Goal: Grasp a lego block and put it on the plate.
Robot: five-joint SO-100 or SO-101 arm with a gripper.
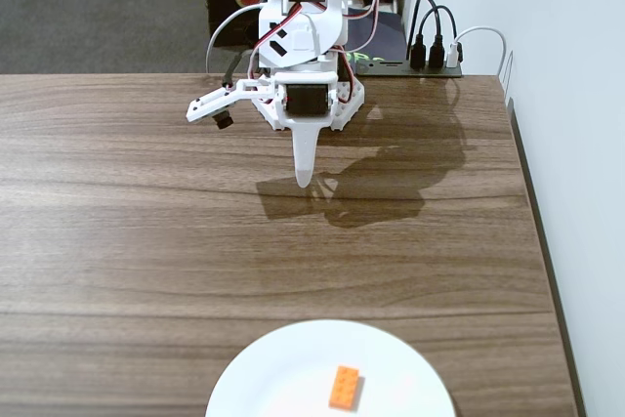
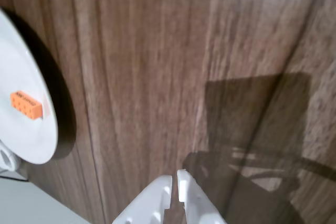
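Observation:
The orange lego block lies flat on the white plate at the table's near edge in the fixed view. The wrist view shows the same lego block on the plate at the left edge. My white gripper hangs far back by the arm's base, well apart from the plate, its tips pointing down over bare wood. In the wrist view the gripper rises from the bottom edge with its two fingers nearly touching and nothing between them.
The wooden table ends at a white wall on the right. A power strip with black and white plugs sits behind the arm's base at the back edge. The arm casts a dark shadow on the wood.

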